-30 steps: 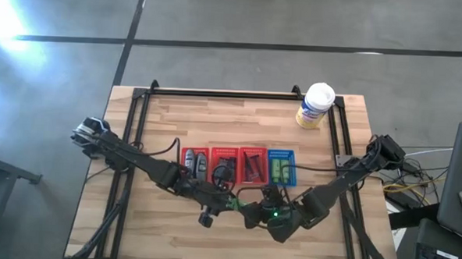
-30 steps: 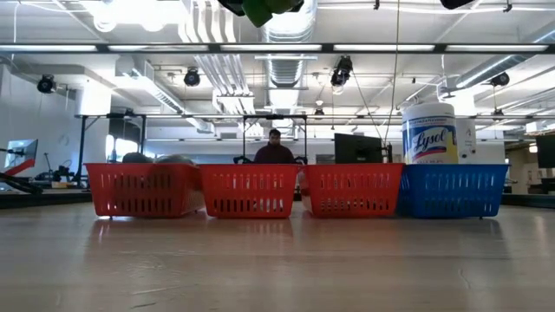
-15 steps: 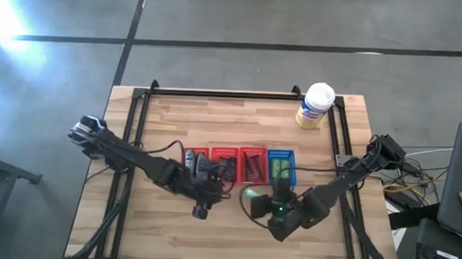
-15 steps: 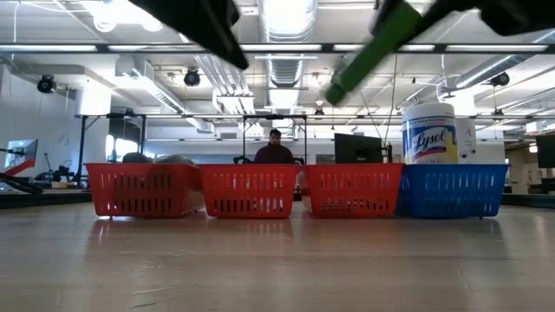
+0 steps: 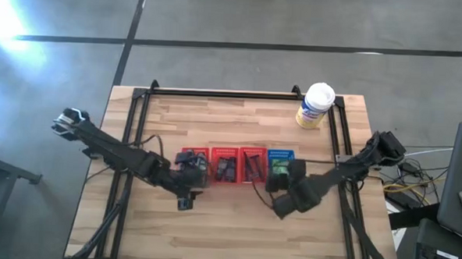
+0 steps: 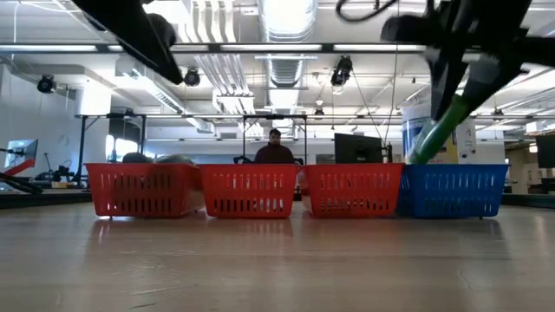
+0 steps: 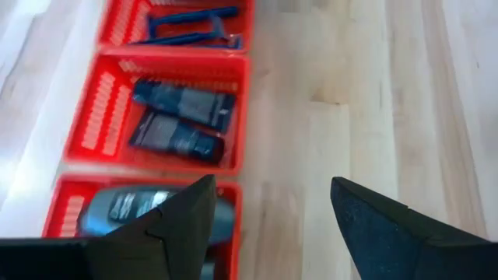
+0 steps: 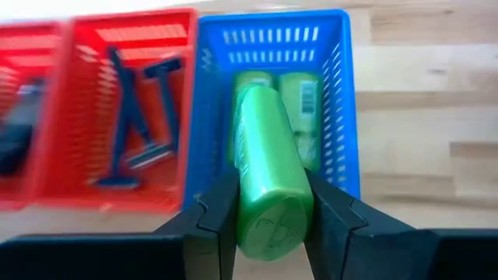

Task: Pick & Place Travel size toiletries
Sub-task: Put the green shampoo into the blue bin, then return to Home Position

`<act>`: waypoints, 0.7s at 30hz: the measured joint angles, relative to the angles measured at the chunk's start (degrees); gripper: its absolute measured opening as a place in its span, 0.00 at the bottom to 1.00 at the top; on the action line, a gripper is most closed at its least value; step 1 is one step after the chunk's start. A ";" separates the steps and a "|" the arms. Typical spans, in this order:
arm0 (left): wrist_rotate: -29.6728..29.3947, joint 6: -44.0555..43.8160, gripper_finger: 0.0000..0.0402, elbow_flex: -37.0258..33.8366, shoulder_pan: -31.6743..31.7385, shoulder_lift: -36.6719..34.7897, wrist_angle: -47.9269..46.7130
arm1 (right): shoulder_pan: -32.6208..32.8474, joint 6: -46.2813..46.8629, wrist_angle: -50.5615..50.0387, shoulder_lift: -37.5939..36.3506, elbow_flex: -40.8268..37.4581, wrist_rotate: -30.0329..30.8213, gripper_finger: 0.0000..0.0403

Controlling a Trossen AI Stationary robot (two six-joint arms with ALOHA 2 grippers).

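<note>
Four mesh baskets stand in a row mid-table: three red (image 5: 224,167) and one blue (image 5: 281,164). My right gripper (image 8: 268,210) hovers over the blue basket (image 8: 342,101), shut on a bright green tube (image 8: 268,163); more green tubes (image 8: 299,97) lie inside it. My left gripper (image 7: 268,202) is open, above the table just near of the leftmost red baskets (image 7: 237,117). Those hold a grey bottle (image 7: 128,210), dark packets (image 7: 183,117) and razors (image 7: 191,23). In the low view the tube (image 6: 438,130) slants down toward the blue basket (image 6: 451,191). My right gripper pinches the green tube between its two fingers at the tube's upper, round end (image 8: 272,225). The fingers come from above, slanting down toward the far side, and lie along the tube. It is lifted clear, slanting down below the fingers, its low end (image 6: 418,154) at about the blue basket's rim.
A large white-lidded tub (image 5: 316,106) stands at the far right corner of the table, behind the blue basket in the low view. Bare wood lies near of the basket row (image 5: 227,223). A black frame rail (image 5: 217,94) runs along the far edge. A person (image 6: 275,149) sits far behind.
Both grippers were close together above the table's near middle. My left gripper has drawn away toward the left, to the leftmost red baskets. My right gripper has carried the green tube right and toward the far edge, over the blue basket, and the tube has tipped steeper, its free end down.
</note>
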 joint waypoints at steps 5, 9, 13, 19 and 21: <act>-0.73 -6.86 0.65 -6.35 -0.34 -6.84 1.50 | -3.95 -4.45 2.74 -0.01 -3.97 -0.72 0.26; -2.73 -11.61 0.65 -10.47 -1.15 -11.34 2.23 | -5.38 -5.13 2.92 -0.01 -5.96 3.27 0.29; -4.03 -14.70 0.65 -13.28 -1.84 -14.38 2.64 | -5.44 -5.14 3.80 -0.01 -7.57 6.17 0.34; -4.48 -15.67 0.65 -14.53 -2.09 -15.26 3.01 | -5.59 -7.78 8.52 0.01 -10.10 -0.40 0.42; -4.95 -15.66 0.65 -14.56 -2.09 -15.13 2.99 | -5.57 -7.94 10.19 0.01 -10.57 -1.51 0.45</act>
